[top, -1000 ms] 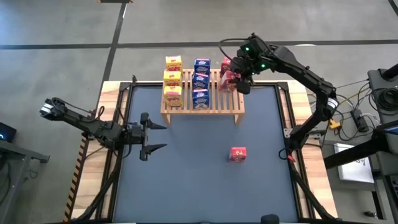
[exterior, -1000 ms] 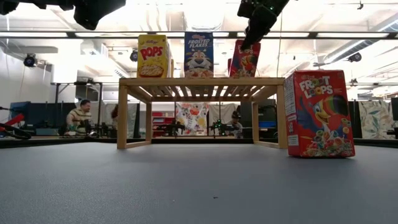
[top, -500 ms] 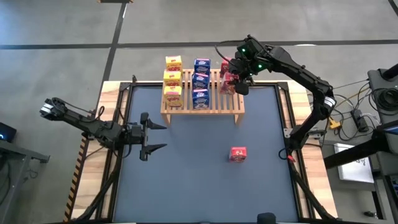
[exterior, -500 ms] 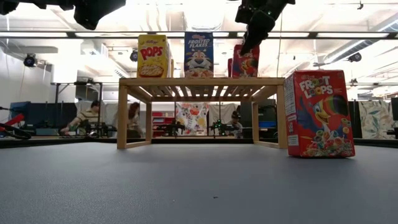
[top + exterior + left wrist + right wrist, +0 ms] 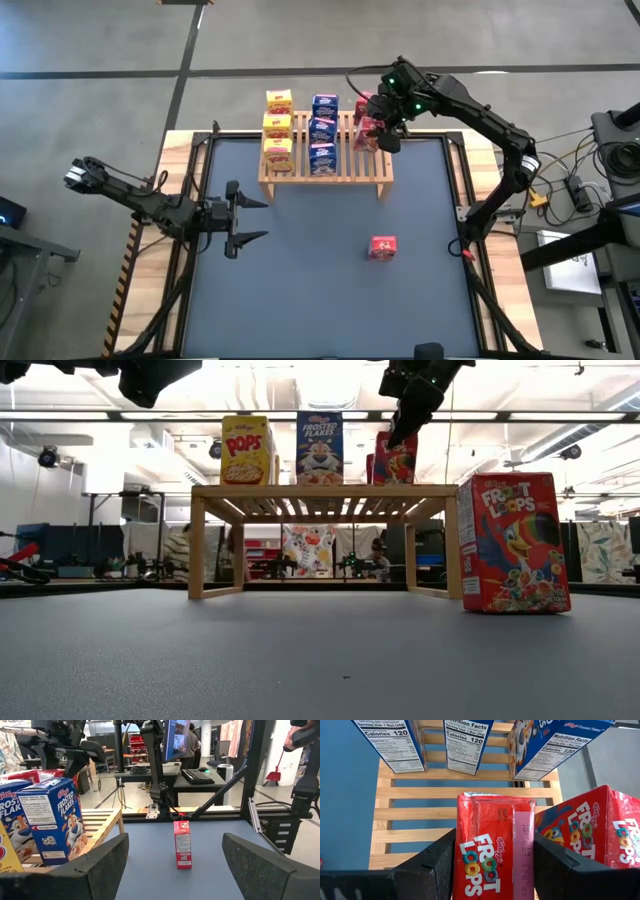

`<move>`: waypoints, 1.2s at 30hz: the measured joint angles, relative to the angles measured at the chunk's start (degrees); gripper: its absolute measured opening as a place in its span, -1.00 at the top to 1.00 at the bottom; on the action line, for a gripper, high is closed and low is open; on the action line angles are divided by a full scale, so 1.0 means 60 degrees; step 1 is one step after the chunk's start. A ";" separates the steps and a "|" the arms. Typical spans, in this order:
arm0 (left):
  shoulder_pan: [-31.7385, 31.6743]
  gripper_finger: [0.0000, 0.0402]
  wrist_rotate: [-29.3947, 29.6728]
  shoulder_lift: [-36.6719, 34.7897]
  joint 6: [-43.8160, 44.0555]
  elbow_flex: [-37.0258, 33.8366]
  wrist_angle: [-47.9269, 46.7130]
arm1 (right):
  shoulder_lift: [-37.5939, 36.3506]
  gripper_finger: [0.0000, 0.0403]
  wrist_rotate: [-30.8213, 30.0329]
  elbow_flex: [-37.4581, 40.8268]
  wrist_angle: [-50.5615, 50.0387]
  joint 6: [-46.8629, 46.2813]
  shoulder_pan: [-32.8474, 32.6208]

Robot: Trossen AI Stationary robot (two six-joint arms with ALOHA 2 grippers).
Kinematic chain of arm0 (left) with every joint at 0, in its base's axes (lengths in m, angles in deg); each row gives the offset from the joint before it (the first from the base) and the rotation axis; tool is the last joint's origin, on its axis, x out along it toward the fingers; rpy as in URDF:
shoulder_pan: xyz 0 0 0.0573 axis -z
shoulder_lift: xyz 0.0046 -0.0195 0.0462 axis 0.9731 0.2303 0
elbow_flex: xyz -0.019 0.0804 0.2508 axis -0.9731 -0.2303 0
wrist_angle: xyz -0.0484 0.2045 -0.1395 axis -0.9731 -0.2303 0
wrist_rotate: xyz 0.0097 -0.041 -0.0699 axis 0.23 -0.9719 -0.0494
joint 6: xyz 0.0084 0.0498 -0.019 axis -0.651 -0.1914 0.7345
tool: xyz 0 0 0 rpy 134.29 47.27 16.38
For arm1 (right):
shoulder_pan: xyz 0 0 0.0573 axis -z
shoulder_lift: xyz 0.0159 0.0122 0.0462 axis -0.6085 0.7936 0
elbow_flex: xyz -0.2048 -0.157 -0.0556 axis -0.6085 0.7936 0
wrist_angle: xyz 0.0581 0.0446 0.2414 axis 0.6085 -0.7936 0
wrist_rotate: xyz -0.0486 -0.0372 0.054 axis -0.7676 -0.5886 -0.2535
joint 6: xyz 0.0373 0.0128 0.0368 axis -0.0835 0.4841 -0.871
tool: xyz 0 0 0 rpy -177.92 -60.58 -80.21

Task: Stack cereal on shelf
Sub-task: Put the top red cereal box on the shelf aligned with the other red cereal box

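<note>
Right gripper (image 5: 383, 128) clamps red box (image 5: 495, 847) over shelf (image 5: 345, 168); box base hidden.

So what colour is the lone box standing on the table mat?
Red, a Froot Loops box, clearest in the low view.

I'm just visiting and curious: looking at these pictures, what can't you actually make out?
- High view: right gripper covers the red boxes on the shelf; their count is unclear.
- Right wrist view: the held red box hides whether its base touches the slats.
- Low view: left gripper is cut off by the top edge.
</note>
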 joint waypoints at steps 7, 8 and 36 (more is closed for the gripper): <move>-0.0002 -0.51 0.0000 0.0000 0.0039 0.0000 -0.0015 | -0.0010 0.02 0.0041 0.0004 0.0000 0.0001 0.0000; 0.0000 -0.51 0.0000 0.0000 0.0040 0.0000 -0.0027 | -0.0012 0.02 0.0063 0.0004 0.0000 -0.0003 0.0000; -0.0002 -0.51 0.0001 0.0000 0.0042 0.0000 0.0007 | -0.0015 0.02 0.0077 0.0004 0.0202 -0.0265 0.0000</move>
